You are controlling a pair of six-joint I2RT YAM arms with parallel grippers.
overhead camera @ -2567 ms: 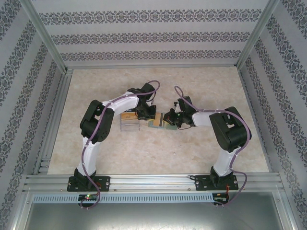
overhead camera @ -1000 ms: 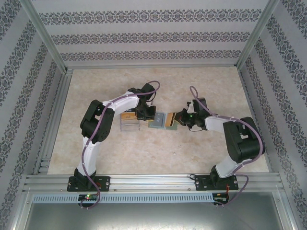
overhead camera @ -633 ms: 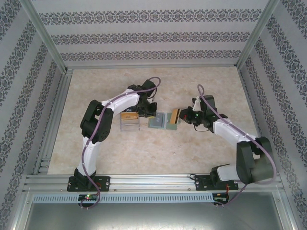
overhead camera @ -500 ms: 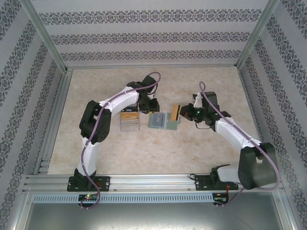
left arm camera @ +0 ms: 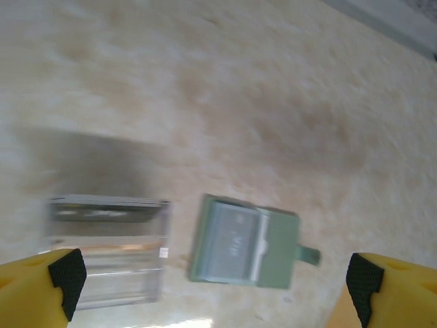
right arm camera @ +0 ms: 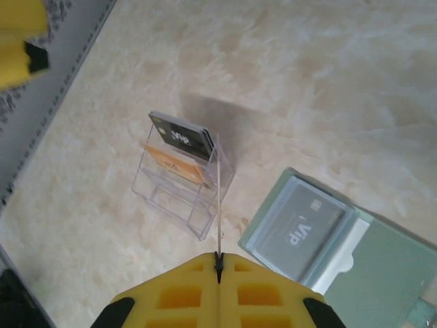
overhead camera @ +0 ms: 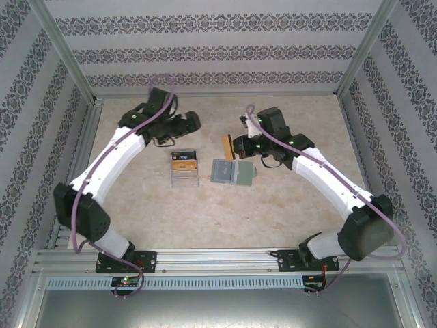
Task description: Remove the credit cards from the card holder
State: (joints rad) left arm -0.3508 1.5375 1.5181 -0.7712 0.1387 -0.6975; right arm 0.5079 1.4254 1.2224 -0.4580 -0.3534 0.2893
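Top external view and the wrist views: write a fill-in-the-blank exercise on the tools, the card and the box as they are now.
1. The right tool holds the credit card with its jaws ____.
2. The left tool holds nothing, and its jaws are ____.
3. In the top external view, the clear box stands to the ____ of the card holder.

Missing words: shut; open; left.

The holder (overhead camera: 231, 172) lies open, a grey card (right arm camera: 298, 225) inside. My right claw (right arm camera: 218, 263) pinches an orange card (overhead camera: 227, 145) upright.
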